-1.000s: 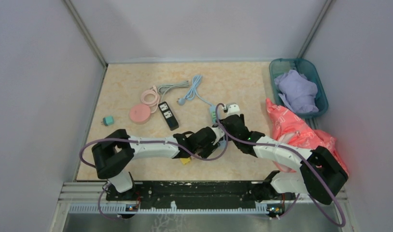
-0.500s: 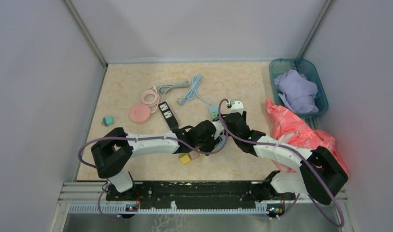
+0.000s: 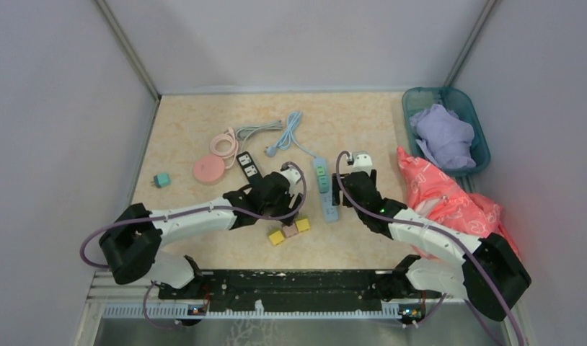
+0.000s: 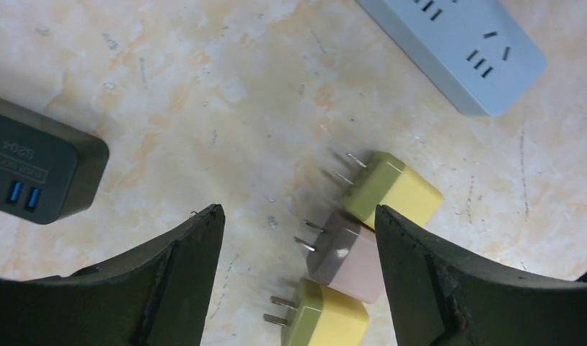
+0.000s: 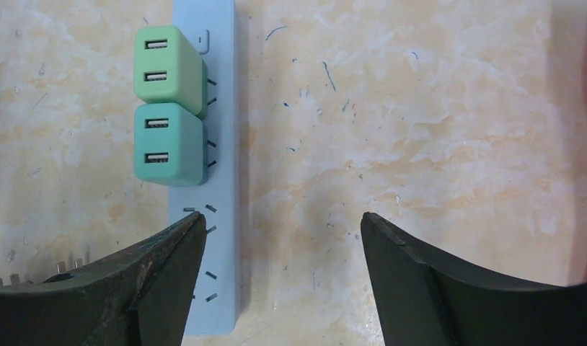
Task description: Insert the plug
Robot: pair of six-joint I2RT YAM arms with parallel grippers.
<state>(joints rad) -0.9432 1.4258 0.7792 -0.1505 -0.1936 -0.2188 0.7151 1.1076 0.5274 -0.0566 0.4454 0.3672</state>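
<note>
A light-blue power strip (image 3: 324,190) (image 5: 205,216) lies mid-table with two green plugs (image 5: 168,68) (image 5: 168,144) seated in its far sockets. Three loose plugs lie in a cluster on the table: a yellow plug (image 4: 393,189), a pink plug (image 4: 350,258) and another yellow plug (image 4: 325,321). My left gripper (image 4: 298,213) (image 3: 282,207) hovers open over them, and the pink plug lies between its fingers, untouched. My right gripper (image 5: 283,218) (image 3: 346,197) is open and empty, with its left finger over the strip's near end.
A black USB strip (image 3: 252,171) (image 4: 38,169) lies left of the plugs, beside a pink round reel (image 3: 208,170) and coiled cables (image 3: 287,132). A teal plug (image 3: 161,179) sits far left. A teal bin (image 3: 477,130) with purple cloth and a red bag (image 3: 449,198) lie at the right.
My left arm has drawn back leftward from the blue strip and its jaws have opened. The strip with its green plugs is now uncovered. The right gripper shifted slightly right.
</note>
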